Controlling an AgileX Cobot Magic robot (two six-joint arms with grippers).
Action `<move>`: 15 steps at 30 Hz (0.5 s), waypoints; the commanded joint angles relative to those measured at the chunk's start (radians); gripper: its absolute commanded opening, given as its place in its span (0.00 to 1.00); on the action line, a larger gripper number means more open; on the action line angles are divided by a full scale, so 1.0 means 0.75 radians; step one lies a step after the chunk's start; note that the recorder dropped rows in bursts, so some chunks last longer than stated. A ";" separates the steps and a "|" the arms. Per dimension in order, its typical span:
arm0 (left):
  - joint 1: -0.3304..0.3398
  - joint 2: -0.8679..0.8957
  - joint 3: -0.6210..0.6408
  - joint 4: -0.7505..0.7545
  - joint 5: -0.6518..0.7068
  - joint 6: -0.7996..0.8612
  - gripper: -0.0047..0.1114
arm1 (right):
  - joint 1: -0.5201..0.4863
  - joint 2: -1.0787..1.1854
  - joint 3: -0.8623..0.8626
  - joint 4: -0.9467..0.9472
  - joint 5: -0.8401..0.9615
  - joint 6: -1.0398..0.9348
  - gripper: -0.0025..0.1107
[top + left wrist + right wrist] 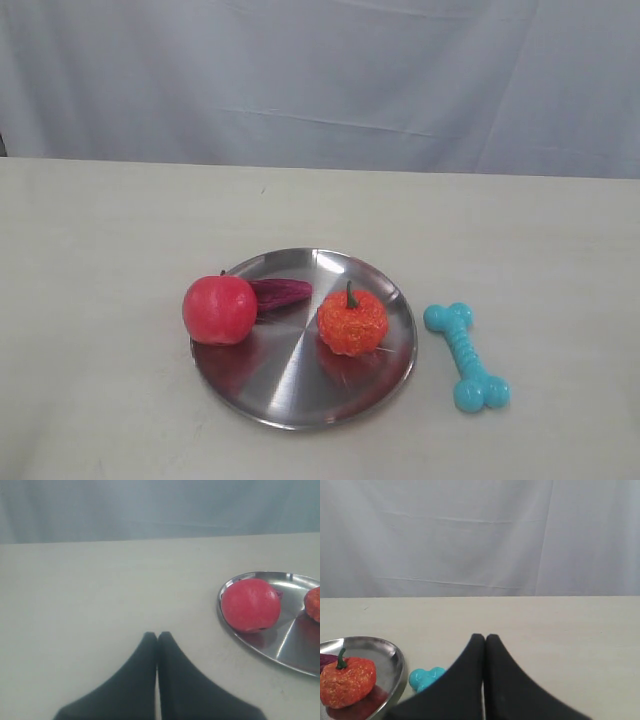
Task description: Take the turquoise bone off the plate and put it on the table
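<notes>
Lying on the table (100,250), the turquoise bone (466,357) sits at the plate's (290,385) three o'clock. Our left claw (158,636) and right claw (485,637) are pinched together, empty.

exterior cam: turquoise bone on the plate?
No, the turquoise bone lies on the table, apart from the plate rim.

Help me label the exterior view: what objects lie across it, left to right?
Round red apple → dark purple elongated vegetable → bumpy orange pumpkin → ribbed turquoise rubber bone
</notes>
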 commanded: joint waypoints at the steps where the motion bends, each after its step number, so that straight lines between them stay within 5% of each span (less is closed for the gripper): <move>1: -0.004 -0.002 0.004 0.000 -0.001 -0.002 0.04 | -0.007 -0.024 0.004 -0.029 0.069 -0.012 0.02; 15: -0.004 -0.002 0.004 0.000 -0.001 -0.002 0.04 | -0.007 -0.024 0.004 -0.029 0.244 -0.031 0.02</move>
